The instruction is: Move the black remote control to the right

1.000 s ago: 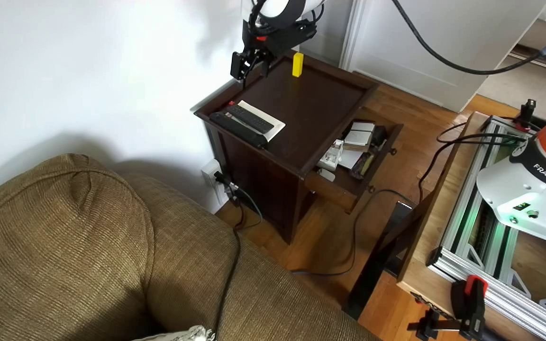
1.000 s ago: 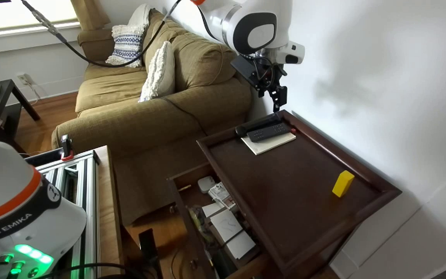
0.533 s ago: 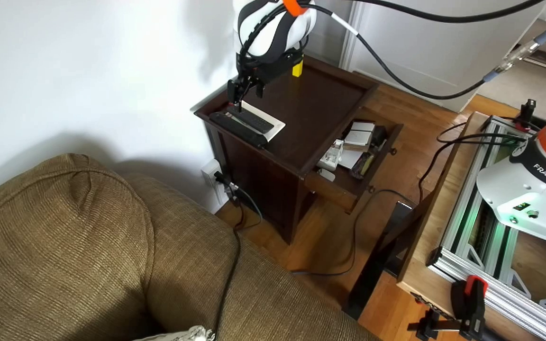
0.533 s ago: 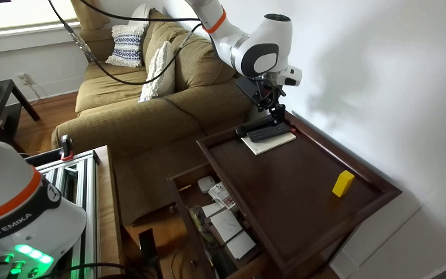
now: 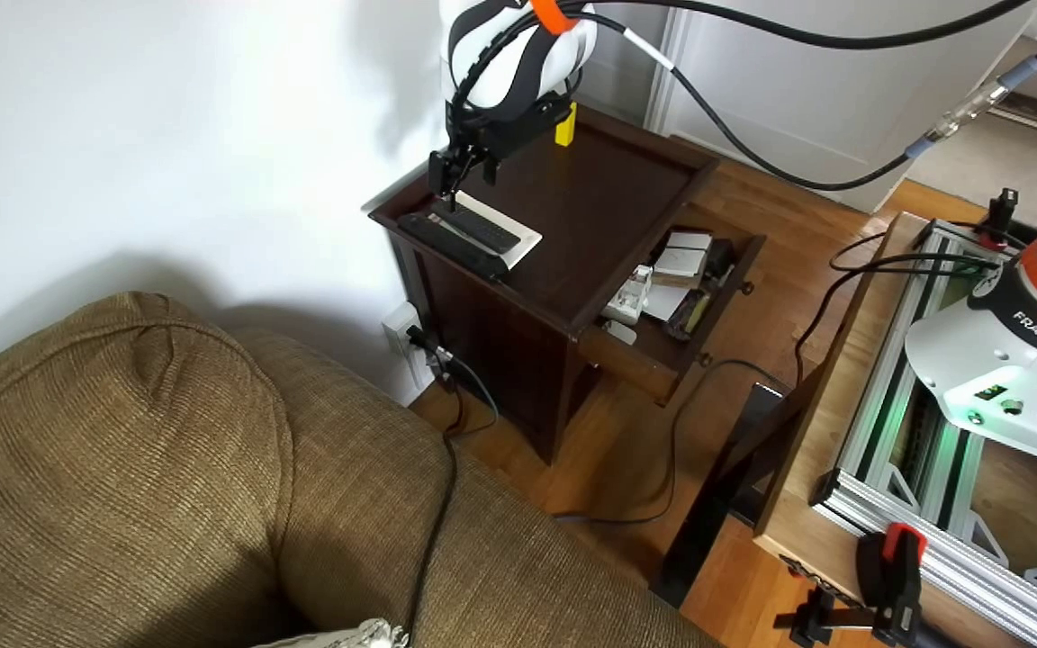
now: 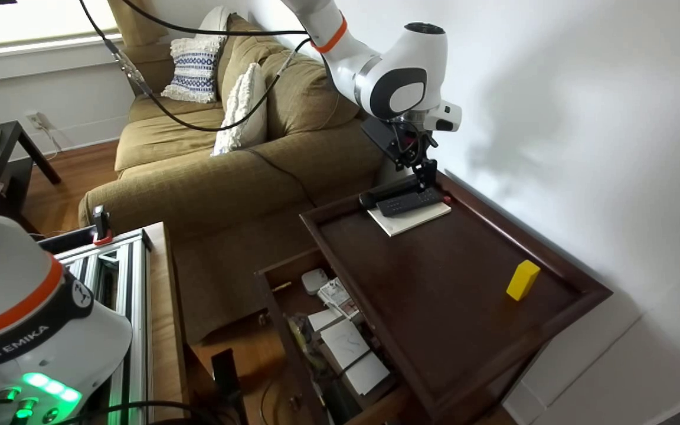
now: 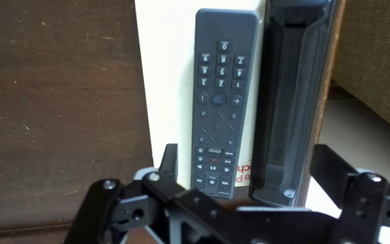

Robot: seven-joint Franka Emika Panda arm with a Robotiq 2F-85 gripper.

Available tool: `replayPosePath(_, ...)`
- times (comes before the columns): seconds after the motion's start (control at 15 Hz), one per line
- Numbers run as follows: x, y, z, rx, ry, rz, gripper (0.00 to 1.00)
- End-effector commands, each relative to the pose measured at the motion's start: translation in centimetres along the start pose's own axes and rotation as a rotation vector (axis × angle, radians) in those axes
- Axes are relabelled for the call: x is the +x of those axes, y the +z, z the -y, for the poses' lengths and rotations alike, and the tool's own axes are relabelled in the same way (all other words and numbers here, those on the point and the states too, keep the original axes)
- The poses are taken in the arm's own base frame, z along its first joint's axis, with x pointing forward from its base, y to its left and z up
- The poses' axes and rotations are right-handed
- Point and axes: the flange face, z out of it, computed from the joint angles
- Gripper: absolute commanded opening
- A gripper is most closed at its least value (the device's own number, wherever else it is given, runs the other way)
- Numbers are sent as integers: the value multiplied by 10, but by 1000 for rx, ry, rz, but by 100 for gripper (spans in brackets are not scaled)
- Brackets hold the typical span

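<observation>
The black remote control (image 7: 217, 98) is slim and flat with rows of buttons. It lies on a white booklet (image 7: 166, 84) on the dark wooden cabinet top, and it shows in both exterior views (image 5: 487, 232) (image 6: 408, 202). My gripper (image 7: 245, 162) is open and empty above the remote's end near the wall, as both exterior views show (image 5: 463, 184) (image 6: 422, 182). In the wrist view one finger is left of the remote and the other lies beyond a thicker black bar (image 7: 288, 101). The gripper base hides the space just below the remote's near end.
The thicker black bar lies close beside the remote along the cabinet's raised rim (image 6: 340, 206). A yellow block (image 6: 523, 280) stands at the far end of the cabinet top. A small red thing (image 6: 447, 199) is near the remote's end. An open drawer (image 6: 284, 336) holds papers. A wall and sofa adjoin.
My gripper has come down from above the cabinet's wall-side edge to just over the remote's end, with only a slight shift in the last half second. The objects have not moved.
</observation>
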Motion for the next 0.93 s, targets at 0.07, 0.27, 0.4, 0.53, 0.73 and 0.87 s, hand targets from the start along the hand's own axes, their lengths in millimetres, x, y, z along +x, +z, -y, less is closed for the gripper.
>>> replayPosePath(0.07,10,8,-3,0,14,-10,100)
replayPosePath(0.27,13,14,-5,9,2,3,100)
replayPosePath(0.4,14,21,-6,22,-3,18,100)
replayPosePath(0.53,16,29,-8,44,-17,11,100)
replayPosePath(0.73,18,40,-15,77,-21,5,100)
replayPosePath(0.87,20,49,-21,87,-23,9,100)
